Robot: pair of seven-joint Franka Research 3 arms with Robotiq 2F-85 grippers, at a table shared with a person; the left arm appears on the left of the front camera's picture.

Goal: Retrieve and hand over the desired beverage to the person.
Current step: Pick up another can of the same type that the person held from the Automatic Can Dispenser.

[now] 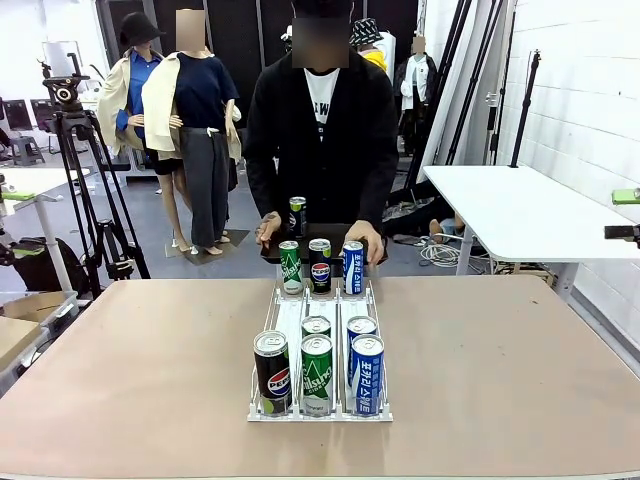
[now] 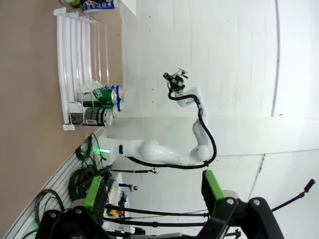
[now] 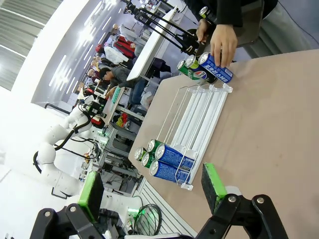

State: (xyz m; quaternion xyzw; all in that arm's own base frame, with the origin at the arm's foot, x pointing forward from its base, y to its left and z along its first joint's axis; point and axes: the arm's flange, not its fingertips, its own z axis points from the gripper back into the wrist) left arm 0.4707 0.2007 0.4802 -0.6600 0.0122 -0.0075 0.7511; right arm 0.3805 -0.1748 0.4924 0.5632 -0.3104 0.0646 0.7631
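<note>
Front view: the near cans [image 1: 316,375] in the white rack [image 1: 290,315] hide the labels of the pair behind them. Three far cans [image 1: 320,265] cover part of the dark tray [image 1: 335,233] under the hands of the person [image 1: 320,130] at the far edge. I cannot tell which drink is wanted. The tan table [image 1: 130,360] lies bare on both sides of the rack. In my wrist views the left gripper [image 2: 153,191] and right gripper [image 3: 152,191] gape wide, holding nothing
</note>
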